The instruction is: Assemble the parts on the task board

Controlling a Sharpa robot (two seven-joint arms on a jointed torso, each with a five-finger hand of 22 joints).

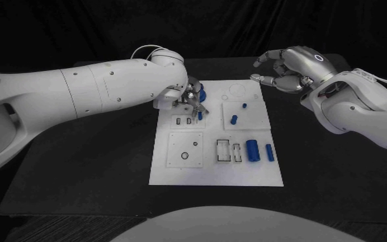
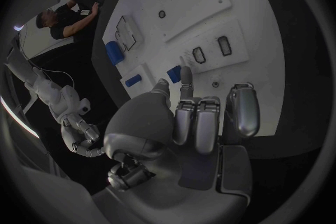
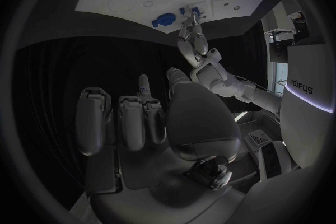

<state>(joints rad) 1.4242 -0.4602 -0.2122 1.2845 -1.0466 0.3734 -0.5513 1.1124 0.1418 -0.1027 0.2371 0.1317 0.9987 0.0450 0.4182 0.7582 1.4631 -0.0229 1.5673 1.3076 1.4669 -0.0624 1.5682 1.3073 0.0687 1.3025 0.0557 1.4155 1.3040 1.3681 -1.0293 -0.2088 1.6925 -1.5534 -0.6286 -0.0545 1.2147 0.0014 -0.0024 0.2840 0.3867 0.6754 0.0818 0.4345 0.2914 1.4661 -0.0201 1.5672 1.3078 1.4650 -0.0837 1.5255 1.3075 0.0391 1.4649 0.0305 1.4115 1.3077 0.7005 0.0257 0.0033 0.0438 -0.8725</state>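
Note:
The white task board (image 1: 217,169) lies in the middle of the black table. My left hand (image 1: 191,101) hangs over its far left part and is still empty, above a small blue peg (image 1: 200,115); the left wrist view shows that peg (image 2: 173,73) beyond the fingertips, on the board (image 2: 203,5). A blue round part (image 1: 202,92) sits beside the hand. Two short blue pegs (image 1: 244,106) (image 1: 234,119) stand further right. A thick blue cylinder (image 1: 252,150) and a slim one (image 1: 269,152) lie at the near right. My right hand (image 1: 286,74) hovers past the far right corner, loosely curled and empty.
Two small rectangular slots (image 1: 182,121) lie just below the left hand, and a square plate with a small hole (image 1: 184,148) sits nearer me. Narrow frames (image 1: 223,149) lie left of the cylinders. Bare black table (image 1: 89,158) surrounds the board.

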